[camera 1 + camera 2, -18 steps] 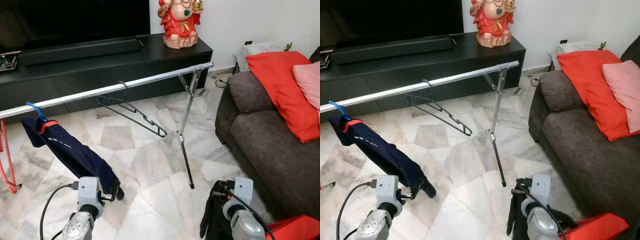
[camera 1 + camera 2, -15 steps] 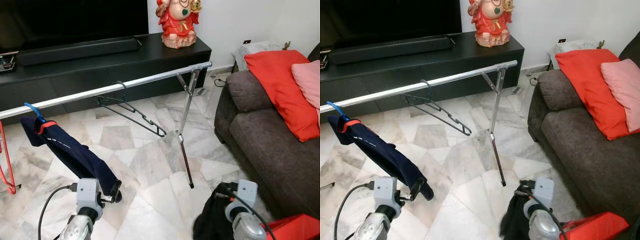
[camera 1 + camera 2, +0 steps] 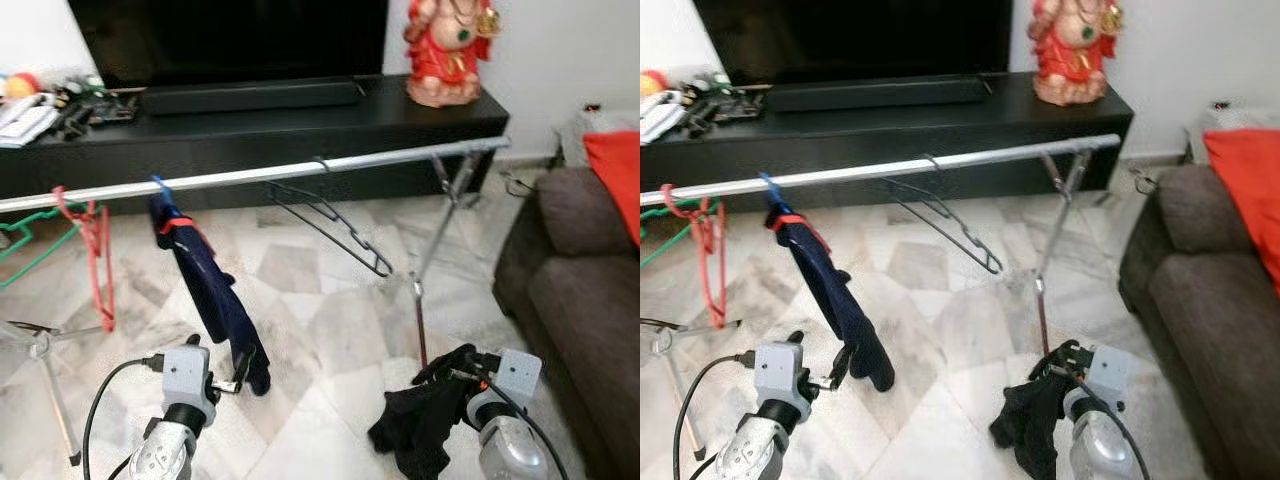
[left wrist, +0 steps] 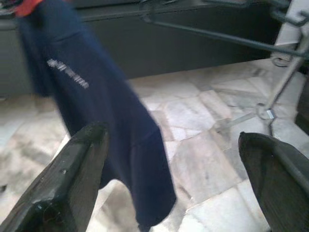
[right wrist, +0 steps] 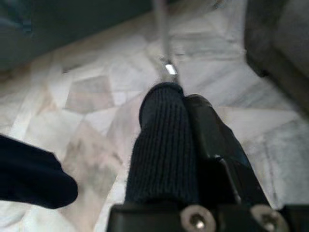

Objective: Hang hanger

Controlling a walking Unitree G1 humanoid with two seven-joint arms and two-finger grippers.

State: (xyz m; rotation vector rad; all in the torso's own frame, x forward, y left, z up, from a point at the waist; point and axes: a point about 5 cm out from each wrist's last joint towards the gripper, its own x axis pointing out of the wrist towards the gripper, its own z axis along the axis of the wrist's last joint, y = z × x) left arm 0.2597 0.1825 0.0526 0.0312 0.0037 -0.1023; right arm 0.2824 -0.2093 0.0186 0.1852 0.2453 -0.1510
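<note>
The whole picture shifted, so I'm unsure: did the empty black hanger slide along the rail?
No. The black hanger still hooks the rail just left of the folding leg; the camera turned.

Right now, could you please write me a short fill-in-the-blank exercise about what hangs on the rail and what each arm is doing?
1. The empty black hanger hangs from the silver ____.
2. The right gripper is shut on a ____ garment.
3. The navy garment hangs on a ____ hanger.
4. The left gripper's jaws are ____.

Missing words: rail; black; blue; open
</note>
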